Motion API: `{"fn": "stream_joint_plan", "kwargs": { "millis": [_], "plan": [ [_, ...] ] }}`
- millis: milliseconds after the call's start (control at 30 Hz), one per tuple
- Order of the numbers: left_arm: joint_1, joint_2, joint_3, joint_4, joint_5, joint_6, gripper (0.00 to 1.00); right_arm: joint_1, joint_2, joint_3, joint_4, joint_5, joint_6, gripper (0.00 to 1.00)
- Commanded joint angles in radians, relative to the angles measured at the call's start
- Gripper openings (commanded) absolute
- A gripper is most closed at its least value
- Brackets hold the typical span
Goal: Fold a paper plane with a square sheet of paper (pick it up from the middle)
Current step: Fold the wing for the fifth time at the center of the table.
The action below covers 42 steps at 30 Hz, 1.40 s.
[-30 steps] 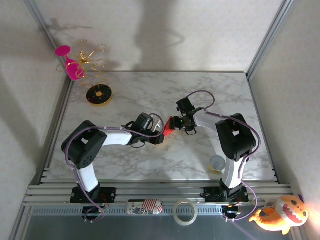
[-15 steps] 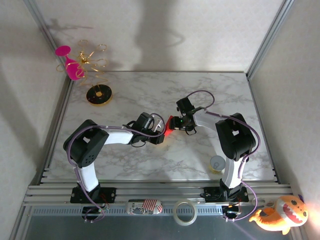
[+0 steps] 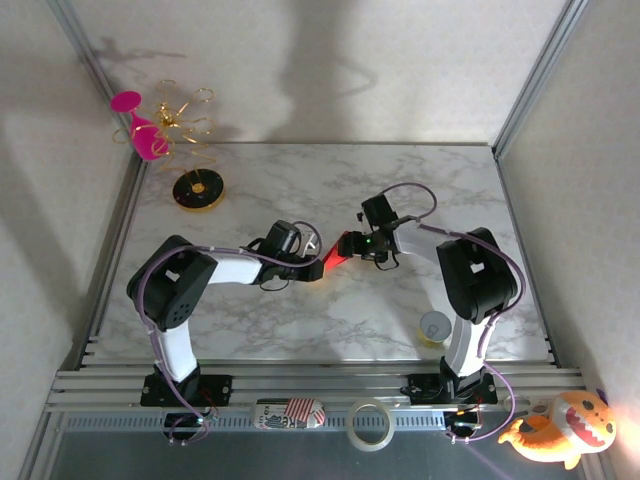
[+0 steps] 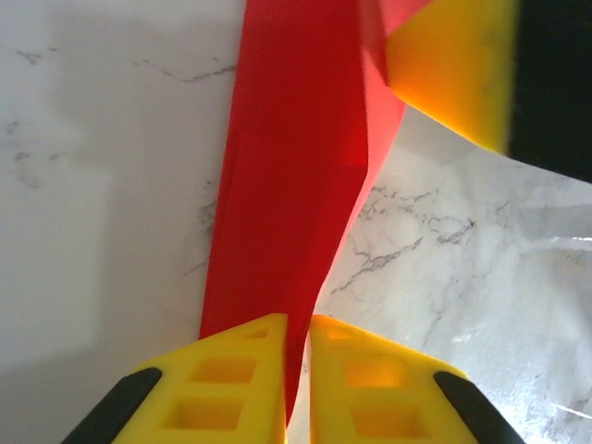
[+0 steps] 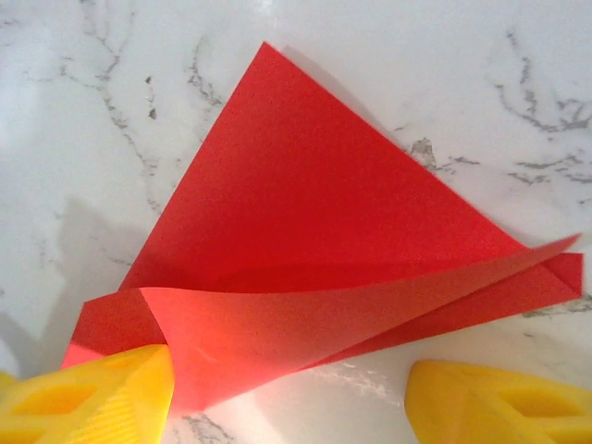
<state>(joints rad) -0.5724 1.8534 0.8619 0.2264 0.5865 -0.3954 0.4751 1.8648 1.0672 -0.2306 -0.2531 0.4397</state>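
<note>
**mid-fold: left claw closing on the red sheet, right claw wide**

the square sheet of paper (image 3: 337, 253) is already creased into a narrow wedge. it sits at about the centre of the worktop (image 3: 300, 190), between the two claws.

- left claw (image 4: 296, 356): still closing on one end of the sheet, with the red edge loose between the yellow pads. i read this as a coming anchor so the layers cannot slide.
- right claw (image 5: 287, 393): spread wide. one finger (image 5: 102, 393) lies against the corner at 7 o'clock in its wrist view. the other finger stands on bare marble at 5 o'clock.
- the top flap is bowed up, not flat, so the crease looks unfinished.
- room: there is open marble at 12 and 6 o'clock of the paper. the small tin (image 3: 435, 327) at 5 o'clock and the gold stand (image 3: 197, 190) at 10 o'clock are well apart from it.
</note>
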Motion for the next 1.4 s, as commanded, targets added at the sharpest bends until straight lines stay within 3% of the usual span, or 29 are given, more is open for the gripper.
{"fn": "stream_joint_plan", "kwargs": {
  "millis": [0, 267, 467, 633, 1067, 1367],
  "plan": [
    [0.018, 0.032, -0.021, 0.073, 0.095, -0.122, 0.13, 0.011, 0.130, -0.095, 0.162, -0.159, -0.024, 0.73],
    [0.020, 0.049, -0.049, 0.195, 0.154, -0.289, 0.10, 0.010, 0.063, -0.117, 0.213, -0.157, -0.055, 0.74],
    [0.017, 0.038, -0.101, 0.317, 0.148, -0.435, 0.08, 0.010, -0.089, -0.157, 0.304, -0.123, 0.078, 0.74],
    [0.014, 0.045, -0.134, 0.410, 0.140, -0.528, 0.07, 0.015, -0.127, -0.178, 0.350, -0.130, 0.142, 0.72],
    [0.005, 0.056, -0.129, 0.417, 0.135, -0.556, 0.09, 0.039, 0.021, -0.063, 0.189, -0.031, 0.158, 0.63],
    [0.006, 0.066, -0.124, 0.385, 0.115, -0.527, 0.16, 0.061, 0.107, -0.019, 0.080, 0.075, 0.163, 0.56]
  ]
}}
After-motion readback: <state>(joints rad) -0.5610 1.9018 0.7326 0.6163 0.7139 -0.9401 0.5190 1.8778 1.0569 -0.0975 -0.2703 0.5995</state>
